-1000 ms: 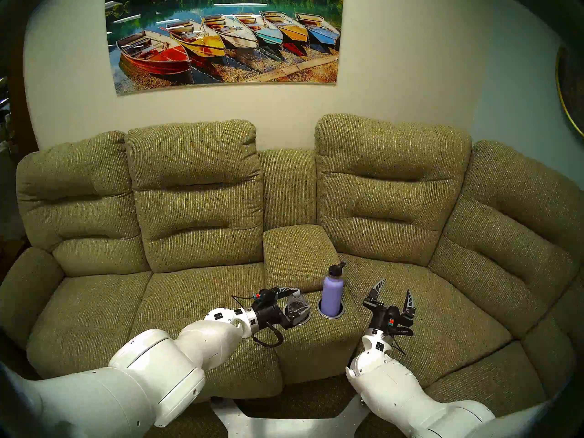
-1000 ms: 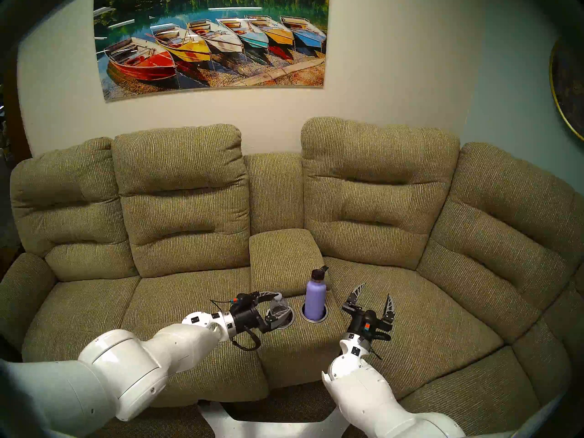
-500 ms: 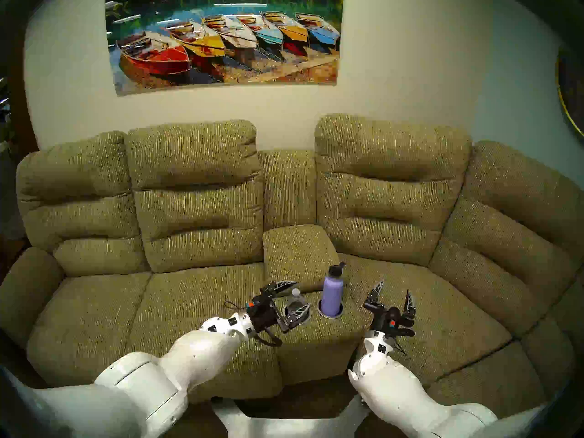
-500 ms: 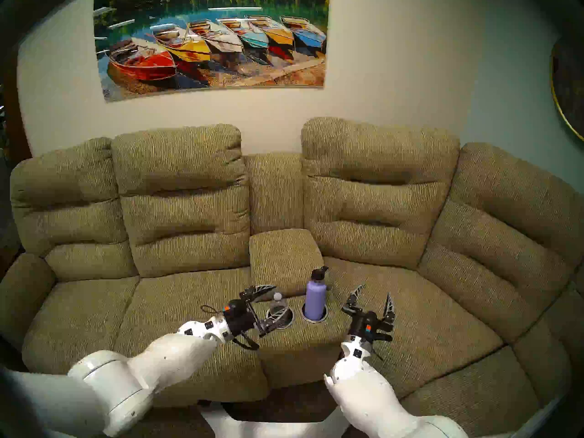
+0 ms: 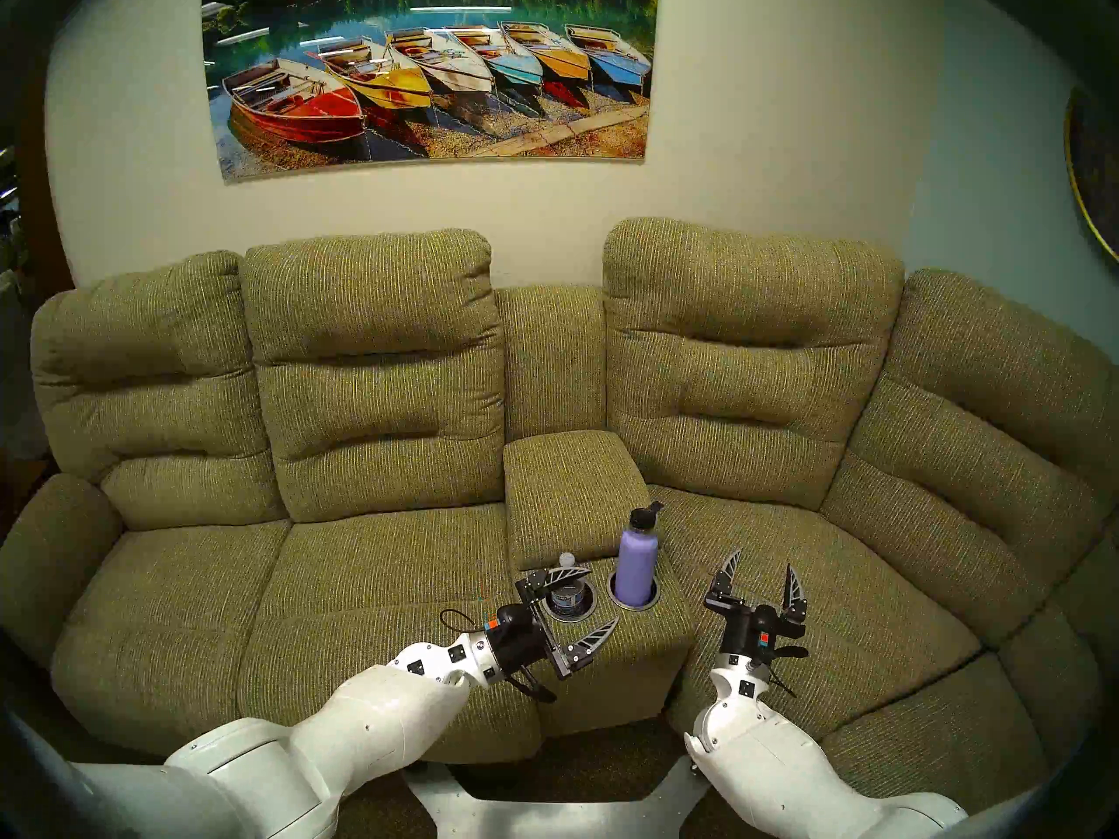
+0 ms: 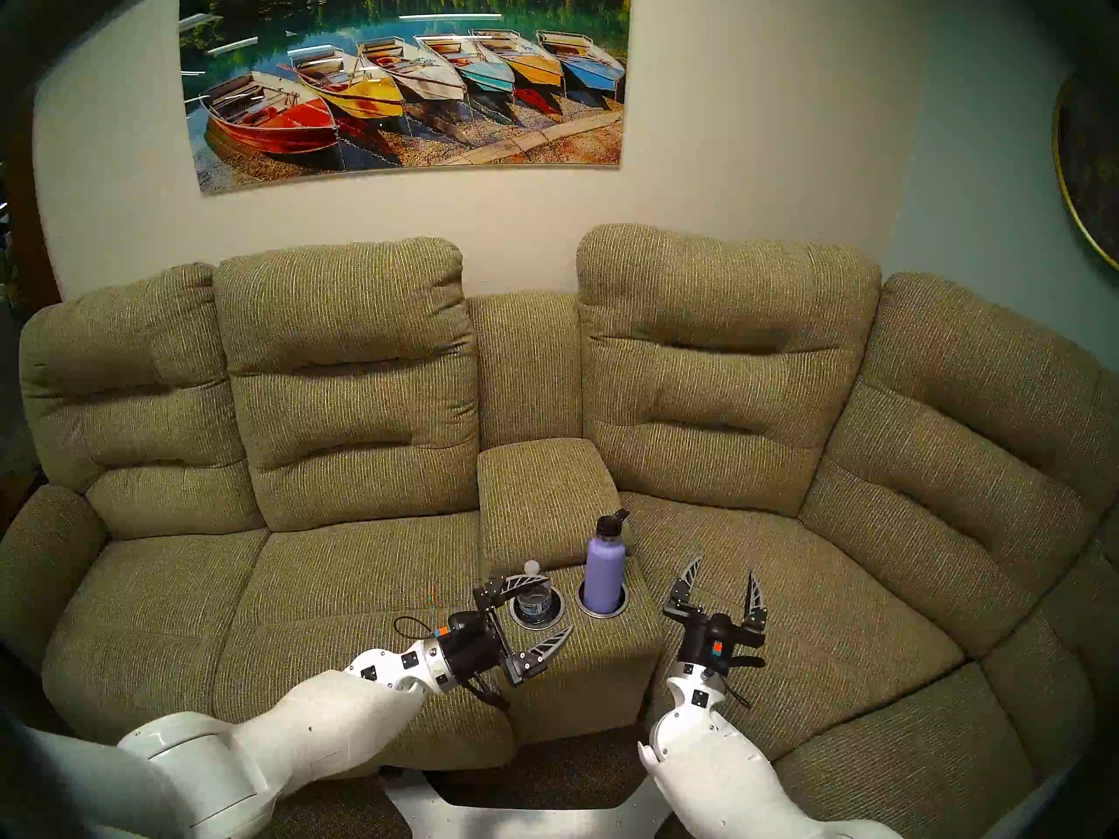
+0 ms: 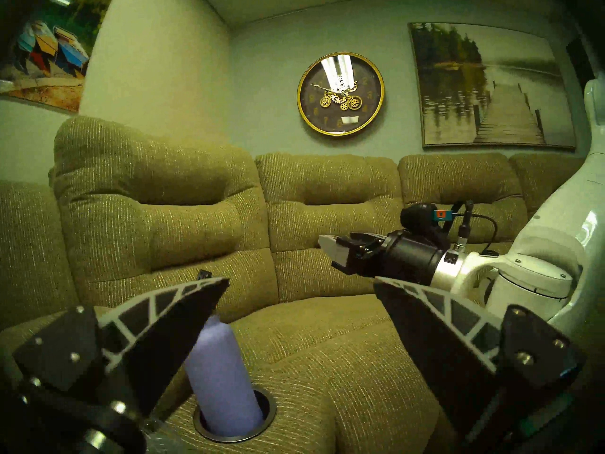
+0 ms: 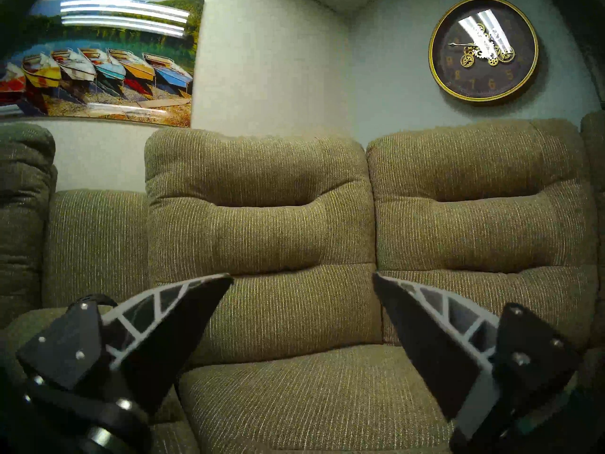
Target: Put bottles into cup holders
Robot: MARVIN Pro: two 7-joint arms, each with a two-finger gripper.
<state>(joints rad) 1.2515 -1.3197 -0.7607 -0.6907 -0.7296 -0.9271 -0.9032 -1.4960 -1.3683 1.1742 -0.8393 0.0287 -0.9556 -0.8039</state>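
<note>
On the sofa (image 5: 387, 565) console, both bottles are standing upright in their holders, the clear bottle (image 5: 568, 589) lying at 12 o'clock from the nearer, wide-open, empty left claw (image 5: 582, 601), while the right claw (image 5: 764, 583) is likewise gaping empty.

Dim, green-tinted fisheye frames with dark vignetted rims; ceiling lights glare off the clock (image 8: 483, 49).
</note>
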